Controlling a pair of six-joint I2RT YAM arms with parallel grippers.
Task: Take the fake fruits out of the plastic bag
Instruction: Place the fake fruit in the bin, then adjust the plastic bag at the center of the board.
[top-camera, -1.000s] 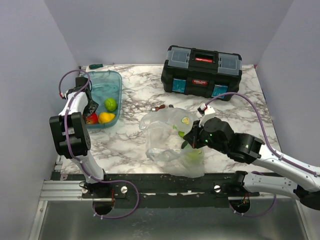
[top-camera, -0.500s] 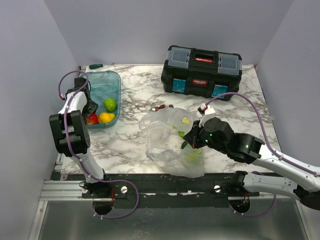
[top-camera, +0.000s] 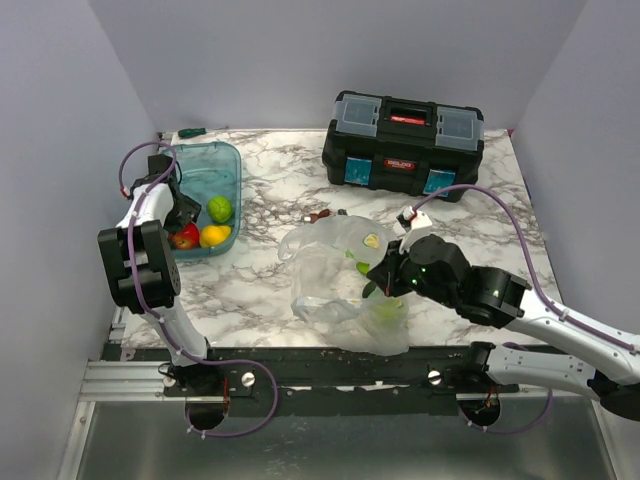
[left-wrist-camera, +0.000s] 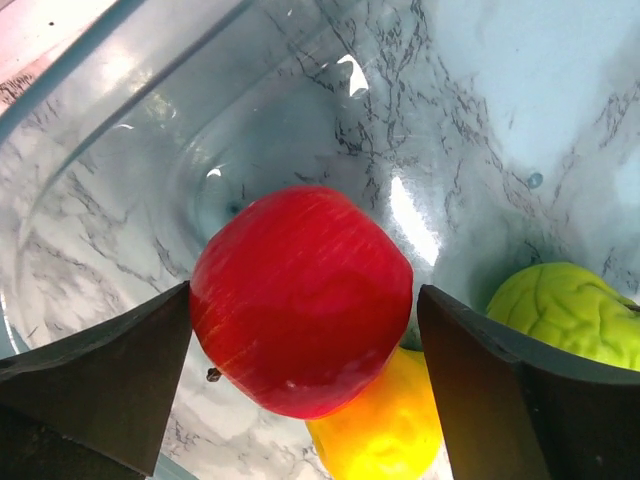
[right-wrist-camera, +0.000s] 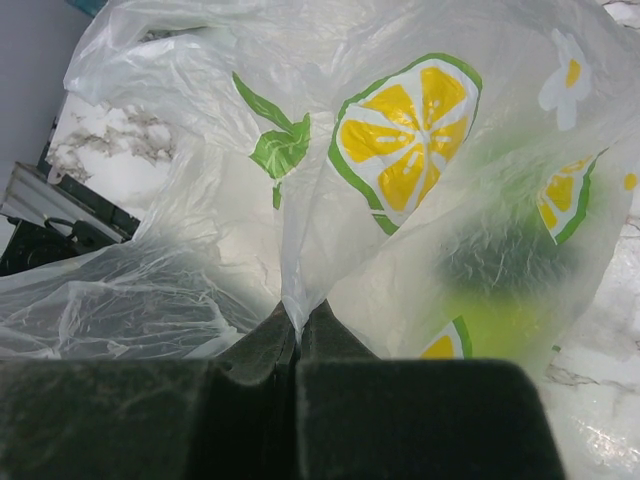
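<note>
In the left wrist view a red fake fruit (left-wrist-camera: 300, 300) lies in the teal tub (left-wrist-camera: 120, 120) between the spread fingers of my left gripper (left-wrist-camera: 305, 295), with a slim gap at the right finger. A yellow fruit (left-wrist-camera: 385, 430) sits under it and a lime-green one (left-wrist-camera: 565, 315) to its right. From above, the left gripper (top-camera: 185, 217) hangs over the red fruit (top-camera: 184, 238) in the tub's near left corner. My right gripper (right-wrist-camera: 298, 318) is shut on a fold of the plastic bag (right-wrist-camera: 400, 150), printed with lemon slices. A green fruit (right-wrist-camera: 510, 270) shows blurred through the bag.
A black toolbox (top-camera: 405, 140) stands at the back of the marble table. A green-handled screwdriver (top-camera: 190, 132) lies beyond the tub (top-camera: 215, 146). Small dark bits of hardware (top-camera: 320, 215) lie behind the bag (top-camera: 335, 275), which reaches close to the table's near edge.
The left gripper's fingers have spread wider, letting go of the red fruit in the tub. The right gripper and the bag have stayed put.
</note>
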